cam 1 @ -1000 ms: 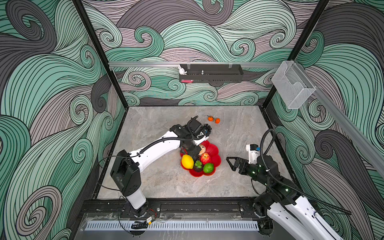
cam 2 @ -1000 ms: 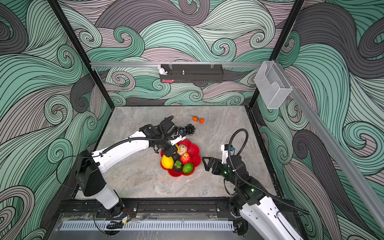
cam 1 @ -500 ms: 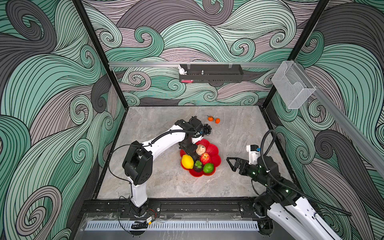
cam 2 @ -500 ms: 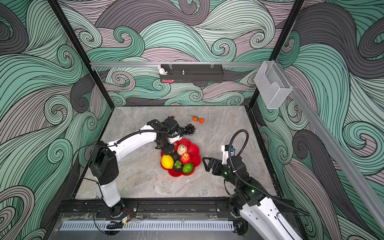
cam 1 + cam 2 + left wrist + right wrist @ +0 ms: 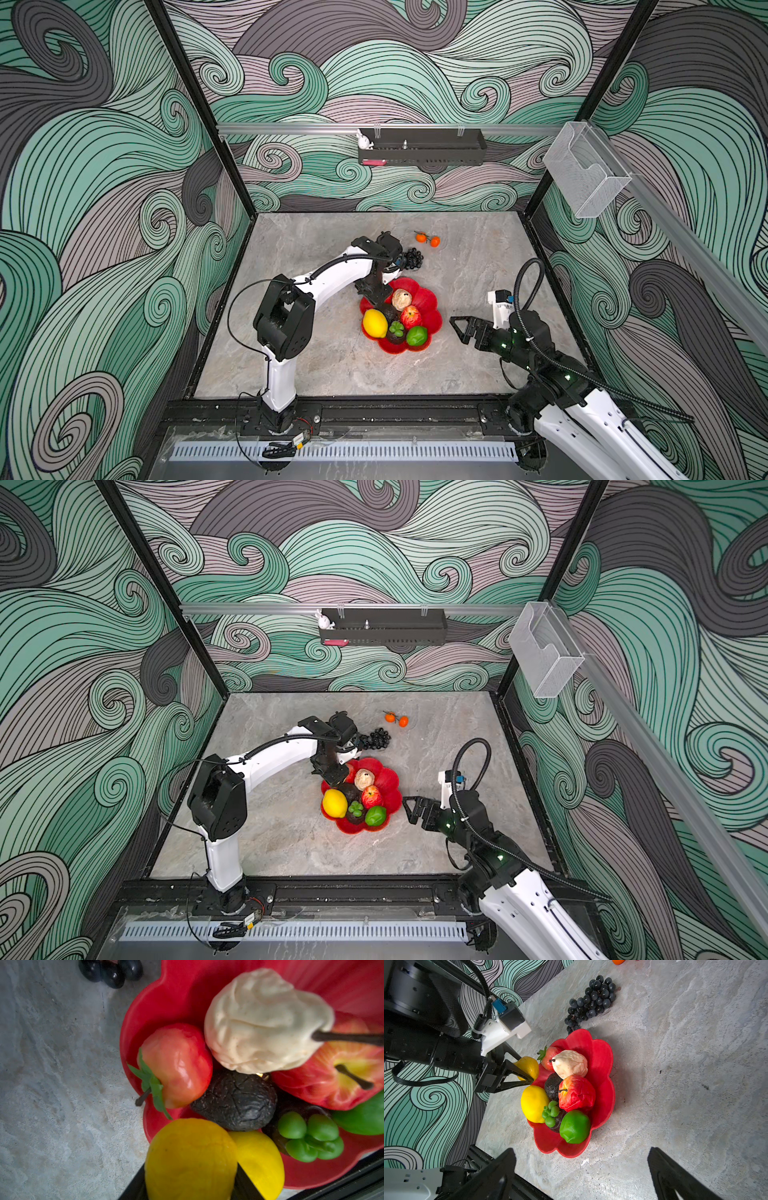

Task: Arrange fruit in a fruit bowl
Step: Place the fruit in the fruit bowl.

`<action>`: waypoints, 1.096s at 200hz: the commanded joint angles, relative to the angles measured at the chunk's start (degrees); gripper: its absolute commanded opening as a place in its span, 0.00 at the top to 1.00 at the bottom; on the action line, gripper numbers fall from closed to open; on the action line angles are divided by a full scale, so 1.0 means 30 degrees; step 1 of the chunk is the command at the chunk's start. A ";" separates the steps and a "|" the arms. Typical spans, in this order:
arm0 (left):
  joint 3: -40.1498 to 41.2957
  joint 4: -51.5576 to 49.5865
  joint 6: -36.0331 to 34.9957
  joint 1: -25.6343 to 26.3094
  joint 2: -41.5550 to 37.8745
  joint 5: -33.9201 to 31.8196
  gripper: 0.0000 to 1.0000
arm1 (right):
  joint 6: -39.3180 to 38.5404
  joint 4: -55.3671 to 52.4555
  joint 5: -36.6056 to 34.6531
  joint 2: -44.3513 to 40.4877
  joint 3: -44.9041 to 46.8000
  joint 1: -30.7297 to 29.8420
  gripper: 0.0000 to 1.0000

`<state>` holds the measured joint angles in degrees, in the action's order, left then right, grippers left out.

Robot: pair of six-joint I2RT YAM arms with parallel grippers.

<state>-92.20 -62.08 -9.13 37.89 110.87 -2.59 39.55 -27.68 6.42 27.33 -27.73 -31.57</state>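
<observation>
Over the last second the left arm (image 5: 332, 279) has drawn its black elbow joint in toward the middle and lifted it, so its lowest link now stands upright over the base. The wrist has stayed at the fruit bowl's (image 5: 428, 299) far left rim, and the other arm has not moved.

The left forearm reaches forward and bends down at the wrist. The left gripper (image 5: 527, 1070) pinches the held lemon (image 5: 190, 1159), dimpled and matte yellow, just above the rim. The right gripper (image 5: 457, 330) hovers level beside the bowl's right edge, its jaws spread wide around nothing.

The bowl is glossy red plastic, shallow, with a scalloped petal rim, and sits mid-table on the grey stone-look table (image 5: 316, 361). Inside lie:
- a second lemon (image 5: 375, 323)
- a smooth green lime (image 5: 417, 336)
- a crinkled red-and-yellow apple (image 5: 410, 316)
- a lumpy beige pear (image 5: 401, 299) with a dark stem
- a cracked black avocado (image 5: 388, 309)
- a dark mangosteen (image 5: 395, 330) capped with green lobes
- a small shiny red fruit (image 5: 176, 1064) with a green leafy collar

A bunch of beady black grapes (image 5: 413, 258) lies on the table just past the far rim, with two orange tangerines (image 5: 428, 239) farther back.
</observation>
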 commanded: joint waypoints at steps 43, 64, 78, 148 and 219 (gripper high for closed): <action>-0.0890 -0.0488 0.0288 -0.0250 0.0744 0.1010 0.46 | -0.0703 -0.0084 -0.0099 0.0360 -0.0614 0.0051 0.00; -0.0702 -0.0242 0.0316 -0.0295 0.0607 0.1332 0.41 | -0.0732 -0.0060 -0.0010 0.0498 -0.0672 0.0041 0.00; -0.0658 -0.0202 0.0317 -0.0325 0.0468 0.1594 0.37 | -0.0732 -0.0067 0.0056 0.0517 -0.0705 0.0051 0.00; -0.0556 -0.0140 0.0546 -0.0354 -0.0324 0.1870 0.30 | -0.0757 -0.0070 0.0117 0.0666 -0.0780 0.0037 0.00; 0.1110 0.1621 0.1615 -0.0398 -0.2323 0.2066 0.21 | -0.1954 -0.1437 0.0711 0.4966 -0.3212 0.1973 0.00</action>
<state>-90.00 -58.92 -6.13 37.12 106.17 2.85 36.29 -30.63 7.38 39.29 -35.22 -27.11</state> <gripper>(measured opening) 0.785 0.996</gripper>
